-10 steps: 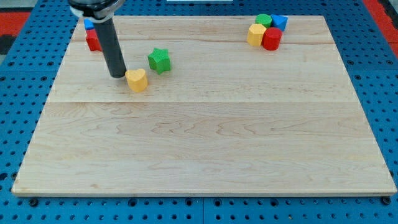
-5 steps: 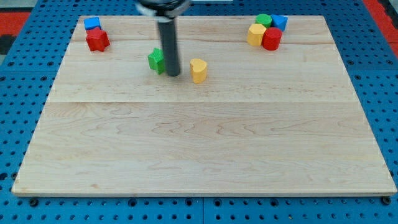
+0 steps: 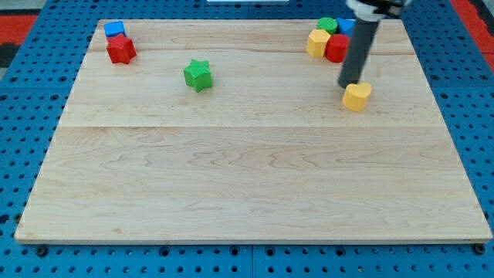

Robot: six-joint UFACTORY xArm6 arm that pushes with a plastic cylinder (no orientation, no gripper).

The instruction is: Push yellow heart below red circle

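The yellow heart (image 3: 356, 97) lies on the wooden board toward the view's right, below and slightly right of the red circle (image 3: 335, 49). My tip (image 3: 349, 85) stands just above and left of the heart, touching or nearly touching it. The rod rises toward the view's top right and covers part of a blue block (image 3: 345, 25). The red circle sits in a cluster at the view's top right, next to a yellow block (image 3: 316, 42) and a green block (image 3: 326, 25).
A green star (image 3: 197, 75) lies at the upper middle left. A red star-like block (image 3: 120, 49) and a blue block (image 3: 114, 30) sit at the top left corner. The board (image 3: 247, 170) rests on a blue pegboard surface.
My tip swept from the view's left to the right, pushing the yellow heart from beside the green star to below the red circle. The green star stayed in place.
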